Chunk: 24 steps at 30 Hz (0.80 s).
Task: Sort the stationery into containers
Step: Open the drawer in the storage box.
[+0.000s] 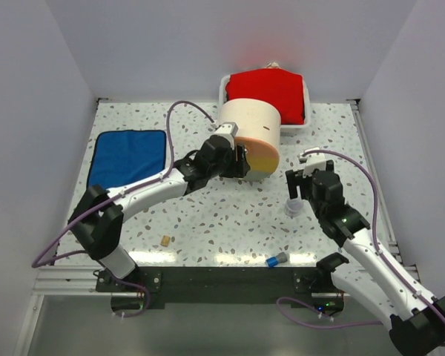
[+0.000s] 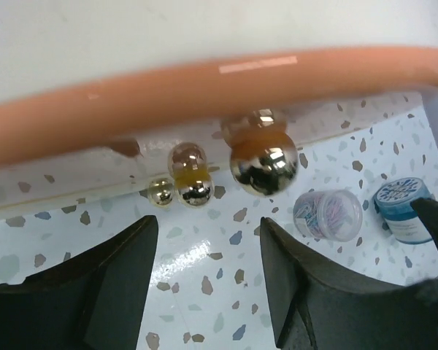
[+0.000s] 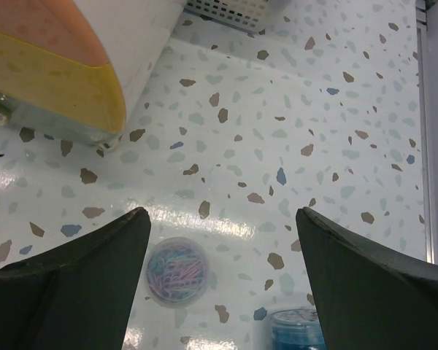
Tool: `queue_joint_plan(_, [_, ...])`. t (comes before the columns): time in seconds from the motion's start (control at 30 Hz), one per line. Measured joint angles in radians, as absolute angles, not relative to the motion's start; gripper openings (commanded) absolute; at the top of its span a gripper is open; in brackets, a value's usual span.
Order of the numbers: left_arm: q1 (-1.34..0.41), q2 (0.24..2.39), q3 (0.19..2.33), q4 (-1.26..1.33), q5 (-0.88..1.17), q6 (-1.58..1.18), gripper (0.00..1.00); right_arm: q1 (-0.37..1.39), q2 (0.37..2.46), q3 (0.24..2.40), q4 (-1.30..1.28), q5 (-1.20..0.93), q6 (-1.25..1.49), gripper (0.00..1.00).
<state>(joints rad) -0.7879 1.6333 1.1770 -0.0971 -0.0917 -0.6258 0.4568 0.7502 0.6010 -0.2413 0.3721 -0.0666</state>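
Left gripper spread before gold knob, blue tub print unreadable

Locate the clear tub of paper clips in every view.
Top external: clear tub right of centre, below-right of the drawer unit.
Left wrist: tub lower right, below the unit's orange front.
Right wrist: tub bottom, left of centre.
Shared landmark: the drawer unit.

High overhead, wrist views close — shared cup
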Motion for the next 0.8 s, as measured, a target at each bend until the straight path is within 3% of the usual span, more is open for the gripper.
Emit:
queue_joint_plan(0.3, [-0.830, 1.568, 1.055, -0.047, -0.270, -0.490, 0.53, 0.456, 0.751, 0.589, -0.220, 0.372, -0.062, 0.85])
queue_joint_plan(0.8, [-0.844, 1.583, 1.053, 0.015, -0.353, -0.353, 0.53, 0.413, 0.737, 0.553, -0.206, 0.364, -0.037, 0.85])
